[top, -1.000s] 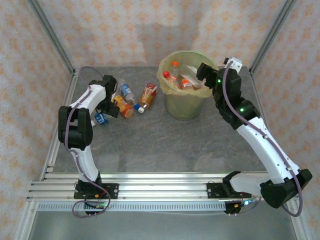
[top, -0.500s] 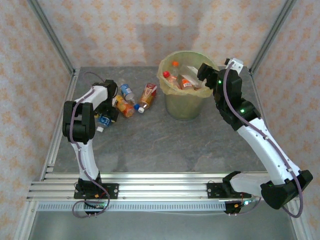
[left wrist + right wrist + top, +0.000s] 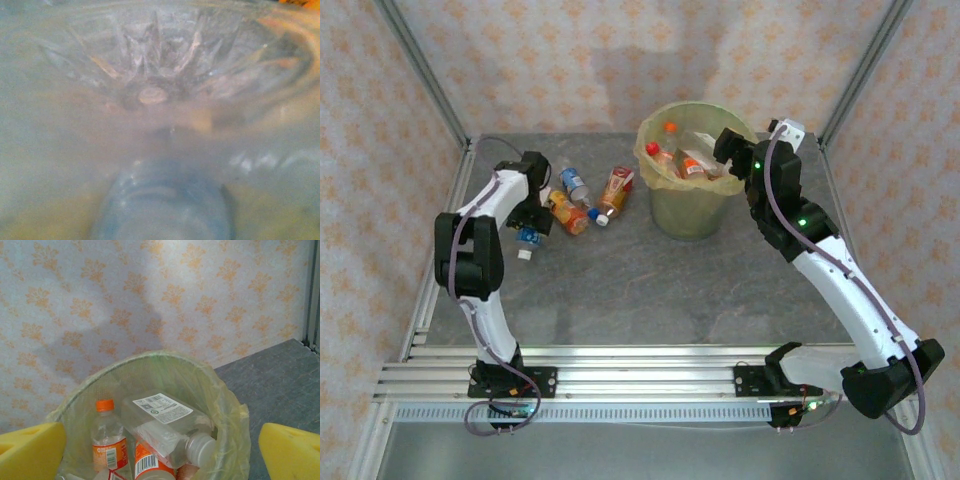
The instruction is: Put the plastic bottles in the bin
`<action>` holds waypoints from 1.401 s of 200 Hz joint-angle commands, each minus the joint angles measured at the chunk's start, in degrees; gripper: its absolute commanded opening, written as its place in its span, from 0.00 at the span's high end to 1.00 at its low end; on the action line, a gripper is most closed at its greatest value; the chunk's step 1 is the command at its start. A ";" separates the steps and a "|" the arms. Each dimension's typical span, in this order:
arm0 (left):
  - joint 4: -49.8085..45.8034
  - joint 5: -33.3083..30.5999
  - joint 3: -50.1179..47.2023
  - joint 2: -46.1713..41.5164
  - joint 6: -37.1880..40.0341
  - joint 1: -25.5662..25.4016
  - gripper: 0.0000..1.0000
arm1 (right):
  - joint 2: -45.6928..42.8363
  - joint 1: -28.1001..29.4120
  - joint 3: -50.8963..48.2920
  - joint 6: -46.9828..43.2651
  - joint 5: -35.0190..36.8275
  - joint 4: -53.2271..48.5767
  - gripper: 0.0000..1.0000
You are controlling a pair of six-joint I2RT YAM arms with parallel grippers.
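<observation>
Four loose plastic bottles (image 3: 566, 213) are listed at the far left of the table (image 3: 650, 290), left of the bin (image 3: 692, 215). Of these, we note a blue-labelled bottle (image 3: 527, 238) just under the left fingers (image 3: 532, 222). A clear bottle base (image 3: 150, 95) shows blurred and very close at the left wrist, and we cannot tell whether those fingers grip it. Several further bottles (image 3: 109, 442) lie inside the bin. We record the right fingers (image 3: 30, 452) spread wide, holding nothing, above the bin's right rim.

bin (image 3: 85, 400) ahead between right gripper (image 3: 160, 440) fingers (image 3: 30, 450), bottles (image 3: 160, 425) inside, 1 bottle (image 3: 527, 238) at left gripper (image 3: 527, 220) fingertips, 3 more bottles (image 3: 565, 212) just right
</observation>
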 commanded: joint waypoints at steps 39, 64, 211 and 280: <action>-2.56 3.18 0.10 -13.37 -1.97 0.36 0.48 | -2.17 0.03 0.30 0.52 -0.20 -0.51 0.01; -1.63 6.53 1.59 -18.20 -3.85 0.30 0.50 | -3.08 0.03 -0.22 0.65 0.09 -0.74 0.01; 29.22 22.53 17.56 -21.49 -41.06 -17.03 0.53 | -5.10 0.03 -0.34 -0.45 2.10 -4.41 0.01; 28.93 14.88 36.47 -5.35 -42.45 -27.40 0.52 | -5.23 0.03 -0.79 0.51 3.60 -5.59 0.01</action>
